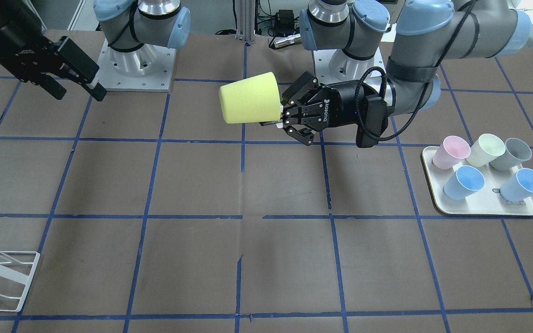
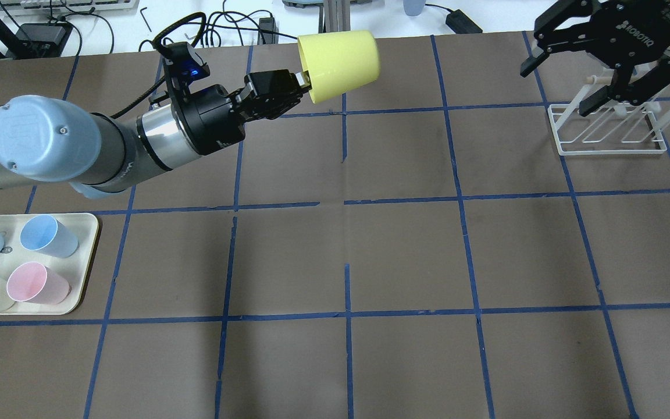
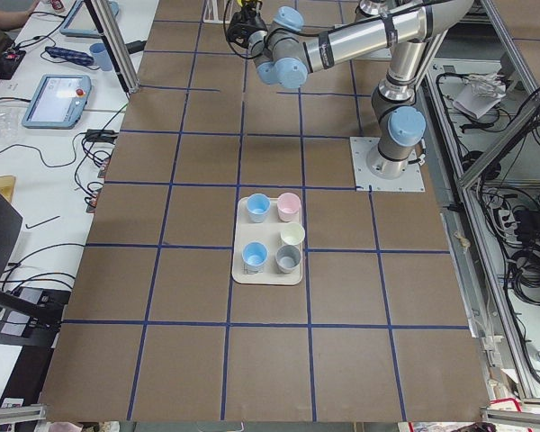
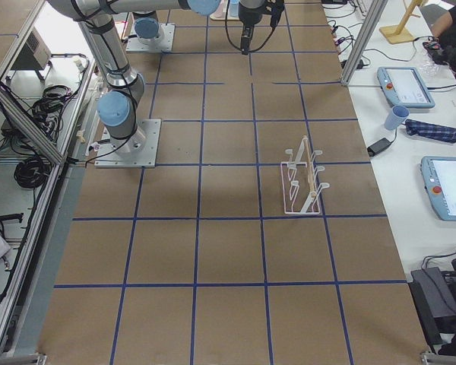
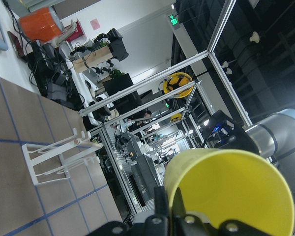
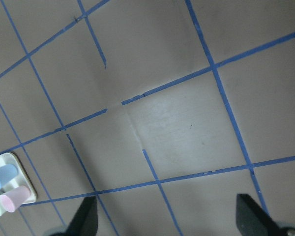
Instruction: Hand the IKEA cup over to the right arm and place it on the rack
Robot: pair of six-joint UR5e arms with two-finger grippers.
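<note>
The yellow cup (image 2: 339, 65) hangs on its side in the air, well apart from the rack (image 2: 608, 152), with its rim pinched by the left gripper (image 2: 303, 81). The right gripper (image 2: 555, 91), raised on the rack's side of the cup with jaws wide, should close on the cup's bare body before the left lets go.

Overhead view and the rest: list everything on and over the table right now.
yellow cup: 1, bright yellow, held sideways over mid-table.
tray: 1, cream, robot's left end.
blue cups: 2, light blue, on tray.
pink cup: 1, pink, on tray.
cream cup: 1, pale cream, on tray.
grey cup: 1, grey, on tray.
rack: 1, white wire, robot's right end.
left end effector: 1, black, shut on yellow cup.
right end effector: 1, black, open, raised, robot's right.
</note>
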